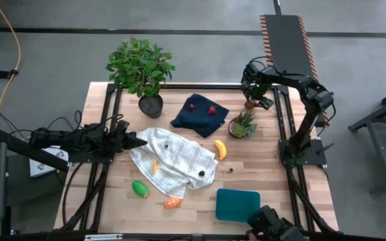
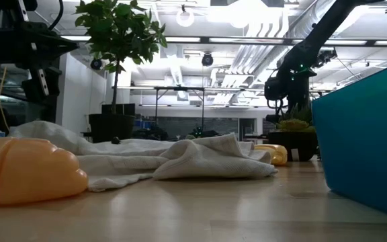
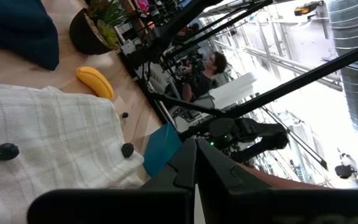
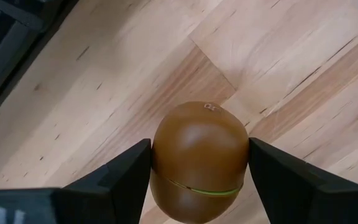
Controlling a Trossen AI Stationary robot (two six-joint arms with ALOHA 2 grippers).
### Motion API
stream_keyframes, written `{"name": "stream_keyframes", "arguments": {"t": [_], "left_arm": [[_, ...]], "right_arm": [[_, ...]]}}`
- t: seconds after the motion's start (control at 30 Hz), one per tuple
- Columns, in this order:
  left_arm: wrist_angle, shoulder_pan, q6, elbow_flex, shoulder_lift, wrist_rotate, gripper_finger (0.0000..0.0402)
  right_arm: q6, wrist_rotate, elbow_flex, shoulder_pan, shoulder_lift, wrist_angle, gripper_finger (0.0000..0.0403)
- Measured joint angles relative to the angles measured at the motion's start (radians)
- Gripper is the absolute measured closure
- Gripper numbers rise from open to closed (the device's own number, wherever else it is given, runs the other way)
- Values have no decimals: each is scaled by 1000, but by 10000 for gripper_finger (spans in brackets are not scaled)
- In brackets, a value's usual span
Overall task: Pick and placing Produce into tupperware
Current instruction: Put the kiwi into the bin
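Observation:
My right gripper (image 1: 250,103) points down at the table's far right, shut on a brown round piece of produce (image 4: 199,162). The teal tupperware (image 1: 237,204) stands at the near edge. A yellow banana (image 1: 221,149), a green piece (image 1: 140,189) and an orange piece (image 1: 172,202) lie on the wood. Another orange piece (image 1: 155,166) lies on the white checked cloth (image 1: 179,161). Two red berries (image 1: 212,110) sit on the navy cloth (image 1: 198,112). My left gripper (image 1: 139,142) waits shut and level at the cloth's left edge. My right gripper pinches the brown round piece between its two fingers, which lie against its two opposite sides (image 4: 155,163). The fingers come from above, pointing down. Whether the piece stands on the wood or hangs just over it, I cannot tell.
A small spiky potted plant (image 1: 242,125) stands close to my right gripper, toward the near side. A large leafy potted plant (image 1: 141,67) is at the far left. Two small dark berries (image 1: 201,173) lie on the white cloth. A small dark berry lies on the wood between the banana and the tupperware.

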Motion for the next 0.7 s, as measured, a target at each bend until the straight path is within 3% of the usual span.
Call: {"name": "stream_keyframes", "arguments": {"t": [0.7], "left_arm": [[0, 0, 7, 0, 0, -4, 401]], "right_arm": [[-35, -2, -3, 0, 5, 6, 162]]}}
